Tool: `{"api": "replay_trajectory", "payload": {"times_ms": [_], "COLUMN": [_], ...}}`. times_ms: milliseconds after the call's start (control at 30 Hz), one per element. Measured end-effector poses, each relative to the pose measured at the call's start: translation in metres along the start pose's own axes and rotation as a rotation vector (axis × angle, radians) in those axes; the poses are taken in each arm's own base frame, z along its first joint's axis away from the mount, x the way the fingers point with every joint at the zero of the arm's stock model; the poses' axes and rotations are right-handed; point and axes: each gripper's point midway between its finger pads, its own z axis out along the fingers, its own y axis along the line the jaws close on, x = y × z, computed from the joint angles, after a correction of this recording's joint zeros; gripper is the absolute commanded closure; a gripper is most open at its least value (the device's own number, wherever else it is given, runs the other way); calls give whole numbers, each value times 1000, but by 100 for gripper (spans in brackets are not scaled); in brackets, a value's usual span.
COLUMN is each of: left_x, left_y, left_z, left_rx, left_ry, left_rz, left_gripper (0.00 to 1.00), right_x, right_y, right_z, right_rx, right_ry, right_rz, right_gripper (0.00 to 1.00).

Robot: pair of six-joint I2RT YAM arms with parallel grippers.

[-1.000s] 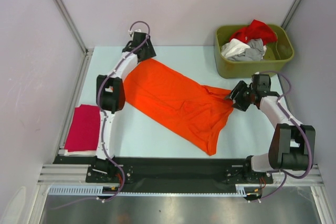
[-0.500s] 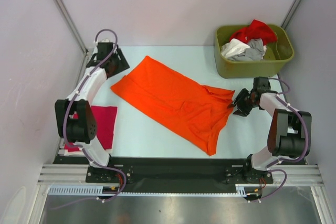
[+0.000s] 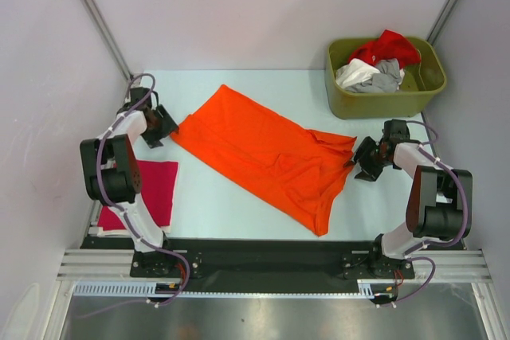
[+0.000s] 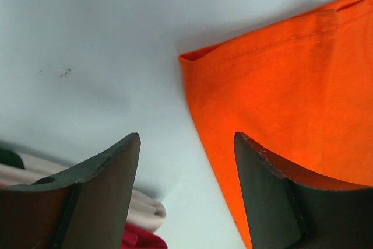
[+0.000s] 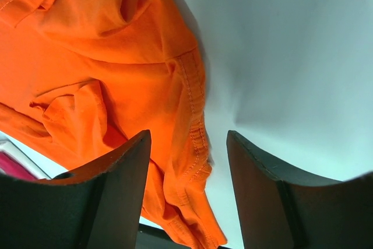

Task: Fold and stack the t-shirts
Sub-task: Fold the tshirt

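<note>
Top external view, from the left: a magenta t-shirt [image 3: 151, 193] lies folded into a flat rectangle at the near-left edge of the surface [image 3: 239, 216], so one tee looks done. Just beyond it the left hand [image 3: 163, 123] hovers low beside the left corner of the orange t-shirt [image 3: 267, 153]. Its fingers stand wide with nothing between them, and the left wrist view shows the stitched hem corner just ahead of the gap between them.

The orange t-shirt stretches slantwise across the middle, mostly flat and smooth. It is soft matte knit, rumpled into ridges toward its right end. There the right hand [image 3: 362, 158] sits at the bunched edge, fingers likewise spread and empty, with the ribbed seam lying under the gap.

Far right, an olive plastic bin [image 3: 343, 101] holds a red t-shirt [image 3: 388, 45], a white t-shirt [image 3: 355, 73] and a grey t-shirt [image 3: 384, 77], crumpled together.

Judging by this, the orange tee is being laid out for folding. Next, each hand likely needs to pinch its corner, thin cloth only, and the wrinkled right end wants smoothing first.
</note>
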Motion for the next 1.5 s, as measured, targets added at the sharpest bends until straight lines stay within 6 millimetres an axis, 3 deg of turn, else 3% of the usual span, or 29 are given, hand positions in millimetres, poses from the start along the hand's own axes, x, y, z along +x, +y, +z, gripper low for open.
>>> {"api": "replay_trajectory", "payload": {"times_ms": [200, 400, 533, 667, 833, 1000, 1100, 1300, 1500], "left_x": [7, 0, -5, -7, -7, 0, 10, 10, 1], "left_y": [2, -2, -5, -6, -5, 0, 9, 31, 55], "left_z": [27, 38, 45, 48, 49, 44, 35, 18, 13], "left_rx": [2, 14, 18, 23, 21, 16, -10, -61, -105], "left_ry": [66, 63, 55, 54, 56, 53, 57, 40, 29], "left_rz": [-11, -13, -14, -6, 2, 8, 7, -20, -51], "left_gripper": [30, 40, 66, 81, 99, 100, 100, 100, 100], "right_x": [0, 2, 3, 3, -6, -17, -24, -39, -42], "right_y": [-1, -3, -6, -7, -2, 5, 4, 8, 17], "right_z": [0, 4, 7, 9, 16, 28, 31, 37, 40], "right_rx": [-3, -1, 5, 8, 1, 19, 58, 95, 103], "right_ry": [1, 18, 26, 31, 24, 12, -9, -15, 9], "right_rz": [-19, -23, -28, -31, -42, -57, -61, -63, -110], "right_gripper": [35, 33, 34, 40, 55, 79, 87, 88, 81]}}
